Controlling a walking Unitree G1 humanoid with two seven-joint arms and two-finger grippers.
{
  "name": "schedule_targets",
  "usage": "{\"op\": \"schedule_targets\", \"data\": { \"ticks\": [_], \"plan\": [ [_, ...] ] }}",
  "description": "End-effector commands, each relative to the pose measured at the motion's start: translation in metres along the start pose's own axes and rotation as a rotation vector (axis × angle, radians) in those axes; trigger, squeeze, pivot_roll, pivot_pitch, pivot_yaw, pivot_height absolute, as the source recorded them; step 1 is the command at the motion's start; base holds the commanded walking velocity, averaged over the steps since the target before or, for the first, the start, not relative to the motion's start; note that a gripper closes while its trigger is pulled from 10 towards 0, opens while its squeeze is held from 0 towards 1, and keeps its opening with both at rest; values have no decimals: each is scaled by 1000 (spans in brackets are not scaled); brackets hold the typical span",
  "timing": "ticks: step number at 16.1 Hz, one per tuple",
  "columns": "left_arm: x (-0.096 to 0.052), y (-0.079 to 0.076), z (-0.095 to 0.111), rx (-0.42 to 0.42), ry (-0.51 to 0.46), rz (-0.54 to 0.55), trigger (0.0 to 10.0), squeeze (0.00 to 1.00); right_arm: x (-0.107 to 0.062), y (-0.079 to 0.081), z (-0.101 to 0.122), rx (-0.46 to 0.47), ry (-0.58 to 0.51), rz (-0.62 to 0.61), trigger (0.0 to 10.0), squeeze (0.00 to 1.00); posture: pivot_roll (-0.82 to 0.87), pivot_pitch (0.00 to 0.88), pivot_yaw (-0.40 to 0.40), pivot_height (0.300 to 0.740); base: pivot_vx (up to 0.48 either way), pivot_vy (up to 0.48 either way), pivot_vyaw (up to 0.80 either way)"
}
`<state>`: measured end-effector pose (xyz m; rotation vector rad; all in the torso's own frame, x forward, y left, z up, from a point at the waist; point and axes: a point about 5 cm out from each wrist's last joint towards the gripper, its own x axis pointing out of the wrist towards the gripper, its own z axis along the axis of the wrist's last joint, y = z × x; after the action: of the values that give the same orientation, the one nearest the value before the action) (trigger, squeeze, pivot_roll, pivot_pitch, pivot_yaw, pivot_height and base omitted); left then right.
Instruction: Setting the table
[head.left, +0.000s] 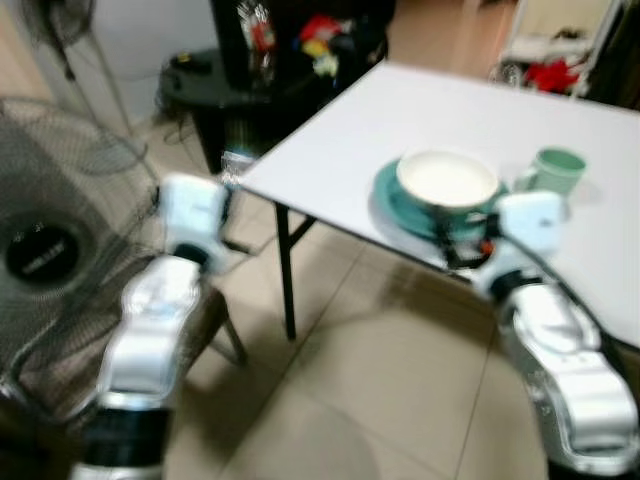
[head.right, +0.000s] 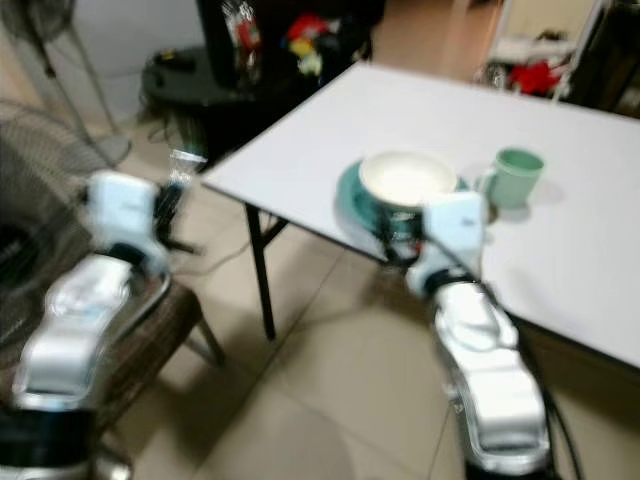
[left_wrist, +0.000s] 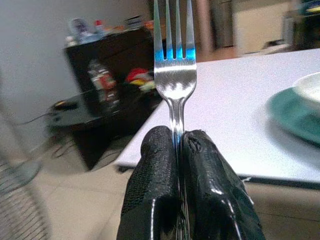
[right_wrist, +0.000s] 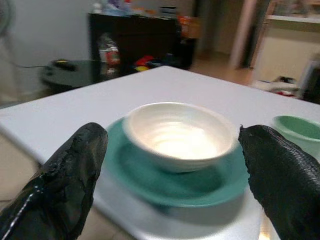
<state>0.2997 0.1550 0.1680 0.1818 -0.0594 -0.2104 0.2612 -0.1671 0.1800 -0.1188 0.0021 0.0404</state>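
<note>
Fork carried toward a half-set table, with the free gripper poised before the dishes.

The left gripper (left_wrist: 179, 150) is clenched on the fork (left_wrist: 174, 60), handle pinched between its fingers and tines standing beyond the tips, probably so the fork can be laid flat beside the plate. The right gripper (right_wrist: 172, 165) is spread and holds nothing; just ahead, between its fingers, a white bowl (right_wrist: 180, 132) sits on a teal plate (right_wrist: 185, 187), with a green mug (head.left: 552, 170) beyond to its right. All rest near the front edge of the white table (head.left: 430, 110). Below lies a tiled floor (head.left: 380, 380); farther off stand a dark cabinet (left_wrist: 107, 60) and a fan (head.left: 60, 40).
</note>
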Motion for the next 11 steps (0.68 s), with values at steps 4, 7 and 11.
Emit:
{"op": "schedule_targets", "data": {
  "ticks": [4,7,11],
  "plan": [
    [-1,17,5,32,-20,47,10000,0,3,7,5,31,-23,30,10000,0,56,0,43,740,341,0,-600],
    [0,18,6,34,-24,47,10000,0,3,7,6,32,-32,35,10000,0,54,0,45,740,341,0,-800],
    [1,21,4,36,-21,39,10000,0,2,7,6,31,-38,41,10000,0,48,0,52,740,341,0,-200]
  ]
}}
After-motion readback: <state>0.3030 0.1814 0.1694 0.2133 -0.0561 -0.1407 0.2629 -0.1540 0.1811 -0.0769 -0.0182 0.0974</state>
